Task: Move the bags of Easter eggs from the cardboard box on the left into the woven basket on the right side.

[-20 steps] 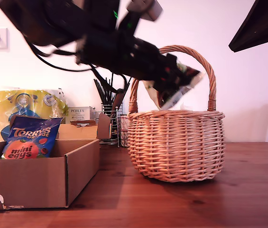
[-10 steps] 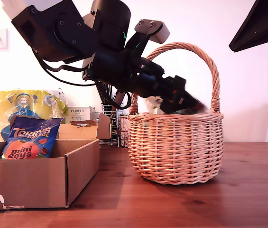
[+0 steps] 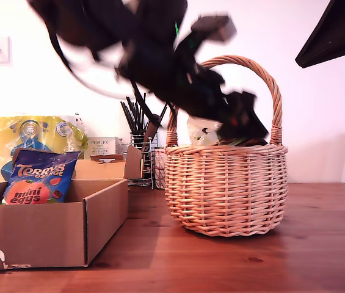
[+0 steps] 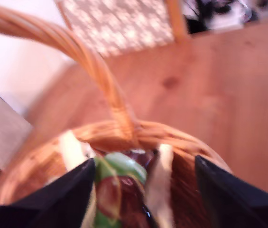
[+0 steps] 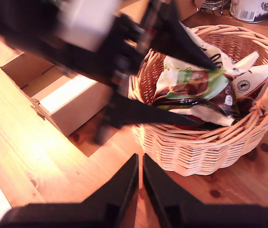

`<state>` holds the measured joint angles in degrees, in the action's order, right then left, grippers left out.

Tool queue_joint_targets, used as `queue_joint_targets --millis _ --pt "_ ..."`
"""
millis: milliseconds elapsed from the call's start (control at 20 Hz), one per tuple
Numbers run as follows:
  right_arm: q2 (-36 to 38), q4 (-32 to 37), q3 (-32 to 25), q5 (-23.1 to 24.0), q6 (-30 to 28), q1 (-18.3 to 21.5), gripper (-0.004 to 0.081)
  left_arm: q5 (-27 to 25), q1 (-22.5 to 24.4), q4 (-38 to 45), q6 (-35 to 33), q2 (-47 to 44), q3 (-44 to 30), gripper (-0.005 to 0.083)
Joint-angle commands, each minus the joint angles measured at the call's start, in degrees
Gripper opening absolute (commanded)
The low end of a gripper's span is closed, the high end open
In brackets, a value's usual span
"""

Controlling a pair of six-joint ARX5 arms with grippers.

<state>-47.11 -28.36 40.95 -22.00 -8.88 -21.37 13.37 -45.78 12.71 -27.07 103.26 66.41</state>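
The woven basket (image 3: 224,189) stands on the wooden table at the exterior view's middle right. My first gripper (image 3: 245,125) hovers, blurred, just over its rim under the handle. Its jaws are spread wide open (image 4: 145,161), seen again from above (image 5: 207,95). Under them a white bag with green-brown print (image 5: 190,83) lies inside the basket (image 5: 190,147) on other pouches, its top edge peeking over the rim (image 3: 201,131). A dark blue Terry's bag (image 3: 38,177) leans upright in the cardboard box (image 3: 50,232) at the exterior view's left. My second gripper (image 5: 139,159) is shut and holds nothing, above the table beside the basket.
Behind the box stand a large yellow plastic pack (image 3: 32,137), a white Porlex box (image 3: 102,146) and a silver wire utensil holder (image 3: 138,155). A dark part of an arm shows at the exterior view's top right (image 3: 337,30). A tin (image 5: 250,9) stands behind the basket.
My first gripper carried the white-green bag from above the basket down into it and opened. The bag now lies in the basket, and the arm is blurred in motion.
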Motion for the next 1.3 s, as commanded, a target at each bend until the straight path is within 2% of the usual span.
queue_joint_targets --millis 0,250,400,500,650,950,1100,1250 --pt "0.2 0.7 0.2 -0.7 -0.2 0.1 -0.0013 0.1 -0.1 -4.7 0.5 -4.4 0.0 0.0404" --pt "-0.6 4.8 0.2 -2.1 -0.2 -1.9 -0.0013 0.1 0.3 -18.9 2.3 -14.8 0.0 -0.0031" --pt "-3.2 7.4 0.2 -3.9 -1.4 -4.7 -0.0013 0.1 2.2 -26.9 3.3 -18.5 -0.2 -0.0019" --pt "-5.7 8.9 0.2 -5.2 -1.4 -7.0 -0.0013 0.1 4.9 -29.5 3.7 -20.6 -1.8 -0.0019" --pt "-8.2 10.8 0.2 -5.5 -0.9 -8.3 -0.0013 1.4 10.5 -29.0 3.8 -25.5 -7.8 -0.0019" --pt "-12.6 18.7 0.2 -5.6 0.2 -12.4 -0.0013 5.9 23.5 -27.4 3.7 -33.9 -19.3 -0.0019" --pt "-15.1 19.8 0.2 -5.5 1.4 -14.5 -0.0013 5.7 29.4 -27.5 3.2 -35.1 -22.0 -0.0019" --pt "-16.0 19.8 0.2 -5.5 1.5 -14.6 -0.0013 3.2 33.3 -27.3 -1.2 -32.7 -22.1 -0.0017"
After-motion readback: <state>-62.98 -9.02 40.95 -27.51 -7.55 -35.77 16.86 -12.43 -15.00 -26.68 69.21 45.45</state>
